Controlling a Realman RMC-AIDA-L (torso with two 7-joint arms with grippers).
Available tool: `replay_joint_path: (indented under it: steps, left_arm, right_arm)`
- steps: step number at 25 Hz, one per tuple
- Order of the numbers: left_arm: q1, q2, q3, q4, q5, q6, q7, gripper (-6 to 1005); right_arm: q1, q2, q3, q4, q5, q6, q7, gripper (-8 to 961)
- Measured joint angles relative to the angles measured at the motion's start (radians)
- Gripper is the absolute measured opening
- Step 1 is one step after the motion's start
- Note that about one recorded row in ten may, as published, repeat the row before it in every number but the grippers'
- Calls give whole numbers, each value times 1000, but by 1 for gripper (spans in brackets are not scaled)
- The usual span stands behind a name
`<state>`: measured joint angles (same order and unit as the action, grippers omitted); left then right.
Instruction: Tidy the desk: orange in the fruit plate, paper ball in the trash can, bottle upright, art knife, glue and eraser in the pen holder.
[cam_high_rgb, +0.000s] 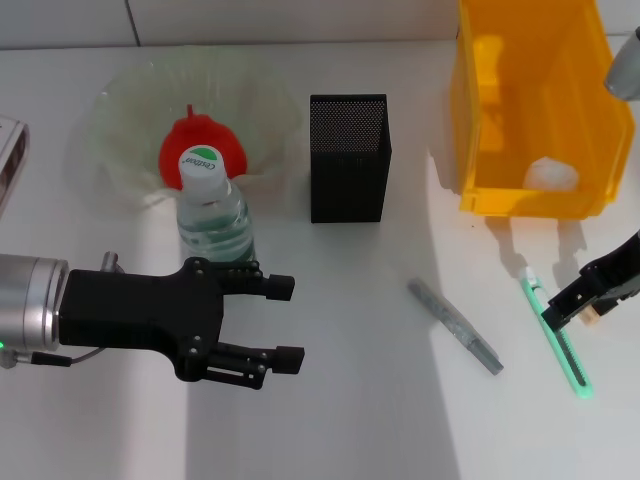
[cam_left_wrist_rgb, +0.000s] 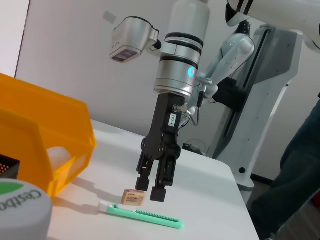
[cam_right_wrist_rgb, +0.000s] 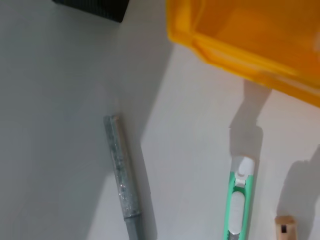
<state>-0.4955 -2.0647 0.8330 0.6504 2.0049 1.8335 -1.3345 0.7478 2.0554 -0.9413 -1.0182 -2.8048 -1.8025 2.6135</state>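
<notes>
eraser (cam_left_wrist_rgb: 133, 197): a small tan block on the white desk (cam_high_rgb: 360, 400), just beside the green art knife (cam_high_rgb: 556, 338) near its white tip. clear in the left wrist view; in the head view it is only a pale sliver behind the right arm's fingers.
right gripper (cam_left_wrist_rgb: 149, 189): pointing straight down over the eraser, fingers parted with a clear gap and holding nothing; one fingertip hangs right above the eraser, the other just to its side. i cannot tell whether it touches.
art knife: flat on the desk in front of the yellow bin. the right wrist view shows its white end towards the bin and the eraser off to one side of it.
glue stick (cam_high_rgb: 455, 326): grey, lying at a slant between the knife and the pen holder, well apart from both grippers.
pen holder (cam_high_rgb: 348, 157): black mesh box standing upright between the plate and the bin.
trash can (cam_high_rgb: 530, 105): the yellow bin, with a white paper ball (cam_high_rgb: 551, 175) inside, seen from all three views.
bottle (cam_high_rgb: 213, 209): upright, green and white cap, at the front edge of the glass fruit plate (cam_high_rgb: 120, 120).
orange (cam_high_rgb: 201, 146): in the plate, behind the bottle.
left gripper (cam_high_rgb: 282, 321): low over the desk, just in front of the bottle, fingers spread and empty.
</notes>
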Motion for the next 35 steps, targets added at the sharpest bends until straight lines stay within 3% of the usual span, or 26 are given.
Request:
replay_joint_path:
  steps: [13, 21, 35]
  left_arm:
    - [6, 0, 0, -1, 0, -2, 15, 835]
    - [10, 0, 1, -4, 0, -5, 23, 835]
    - [5, 0, 2, -5, 0, -16, 23, 835]
  right_arm:
    - [31, 19, -7, 15, 12, -11, 0, 767]
    - [57, 20, -8, 83, 4, 27, -4, 766]
    - [87, 16, -10, 87, -58, 32, 11, 767]
